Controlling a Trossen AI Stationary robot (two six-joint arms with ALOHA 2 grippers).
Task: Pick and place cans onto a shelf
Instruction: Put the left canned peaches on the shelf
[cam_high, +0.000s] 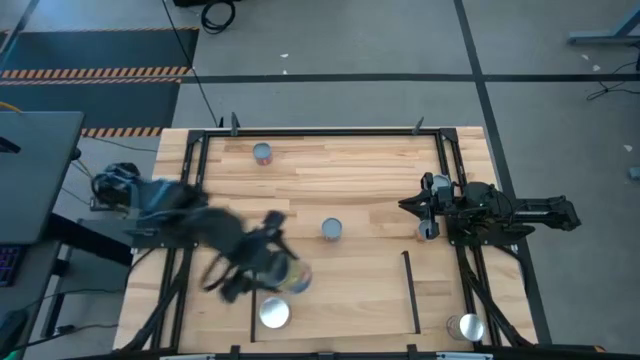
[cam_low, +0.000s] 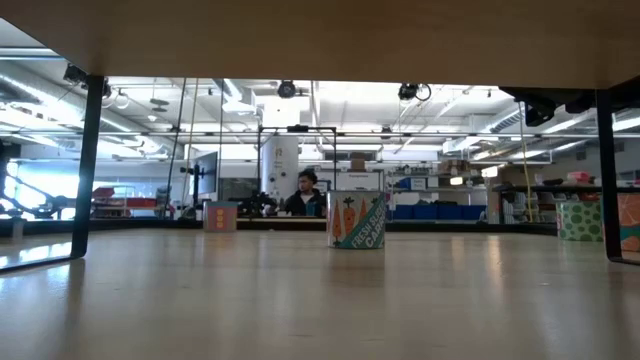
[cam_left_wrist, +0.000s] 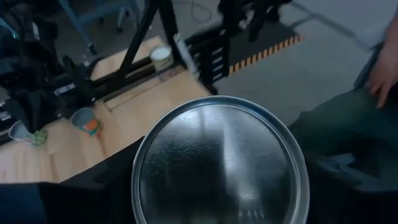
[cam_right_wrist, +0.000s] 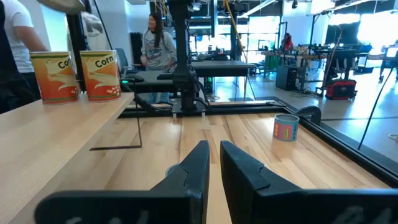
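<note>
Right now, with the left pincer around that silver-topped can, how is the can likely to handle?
The can looks rigid metal, so it probably won't deform in the left pincer. Its smooth, shiny top suggests slick walls, so it might slip. Being round, it would likely roll on the table if laid sideways.

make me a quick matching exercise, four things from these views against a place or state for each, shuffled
Things:
1. left gripper
2. right gripper
3. carrot-label can
4. corn cans

Places or states:
A. a pair side by side, orange-yellow labels
B. stands alone near the middle of the table
C. shut, nothing between its fingers, at the table's right side
D. closed on a silver-topped can

Pairs: 1-D, 2-C, 3-B, 4-A
</note>
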